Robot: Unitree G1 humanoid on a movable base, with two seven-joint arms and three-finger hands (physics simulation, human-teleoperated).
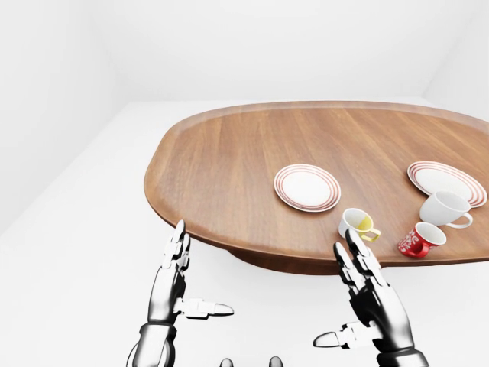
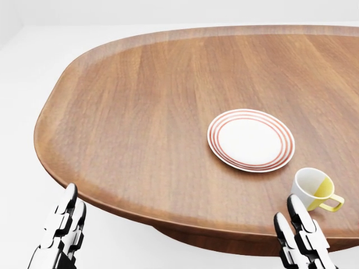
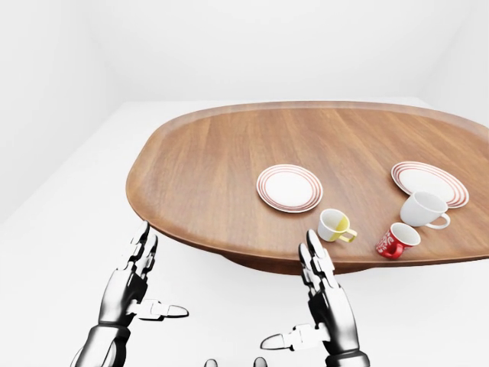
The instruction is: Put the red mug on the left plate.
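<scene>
My left hand (image 1: 174, 284): fingers straight, thumb out to the side, holding nothing, below the table's near edge.
My right hand (image 3: 325, 306): fingers spread wide, empty, also off the table.
Red mug (image 3: 396, 240): upright on the wooden table (image 3: 221, 168) near its lower edge, right of my right hand, apart from it.
Yellow-and-white mug (image 3: 335, 225): between the red mug and the left plate.
Left plate (image 3: 289, 187): bare, red-ringed, up and left of the red mug.
White mug (image 3: 422, 209): just below the right plate (image 3: 429, 182).
</scene>
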